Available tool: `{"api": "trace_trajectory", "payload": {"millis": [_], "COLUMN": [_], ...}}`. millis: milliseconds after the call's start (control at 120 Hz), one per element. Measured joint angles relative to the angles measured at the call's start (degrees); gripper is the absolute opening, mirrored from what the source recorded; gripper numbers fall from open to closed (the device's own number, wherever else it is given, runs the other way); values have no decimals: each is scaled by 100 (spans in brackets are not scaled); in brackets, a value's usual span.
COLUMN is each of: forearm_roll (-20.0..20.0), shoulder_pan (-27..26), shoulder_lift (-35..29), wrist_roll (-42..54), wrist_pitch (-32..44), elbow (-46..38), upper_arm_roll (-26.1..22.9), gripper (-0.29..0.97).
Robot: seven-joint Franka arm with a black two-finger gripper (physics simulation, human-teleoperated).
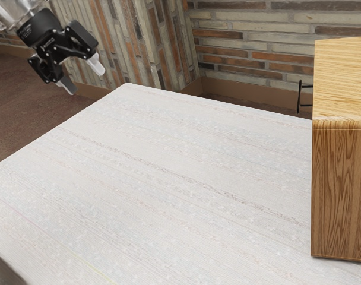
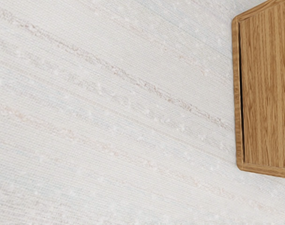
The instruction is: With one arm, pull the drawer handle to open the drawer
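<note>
The end effector (image 1: 84, 77) hangs in the air at the exterior view's upper left, above the far corner of the pale tabletop (image 1: 168, 190). Its two fingers are spread wide with nothing between them. Well apart from it, at the exterior view's right edge, a wooden cabinet (image 1: 342, 148) stands on the tabletop. The thin black drawer handle (image 1: 303, 96) juts from the cabinet's left face. In the wrist view the cabinet (image 2: 266, 89) appears from above, and the drawer seems closed, though the angle leaves that uncertain. A brick wall (image 1: 246, 41) runs behind.
</note>
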Motion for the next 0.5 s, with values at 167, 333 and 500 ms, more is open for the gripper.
{"api": "trace_trajectory", "payload": {"millis": [167,333,500], "forearm_roll": [-22,102,299], "shoulder_pan": [-30,-93,-957], "shoulder_lift": [19,81,-161], "wrist_roll": [-62,-129,-211], "wrist_pitch": [515,1410,2773], "elbow": [-462,-930,-1072], "upper_arm_roll": [15,18,533], "gripper": [68,68,68]}}
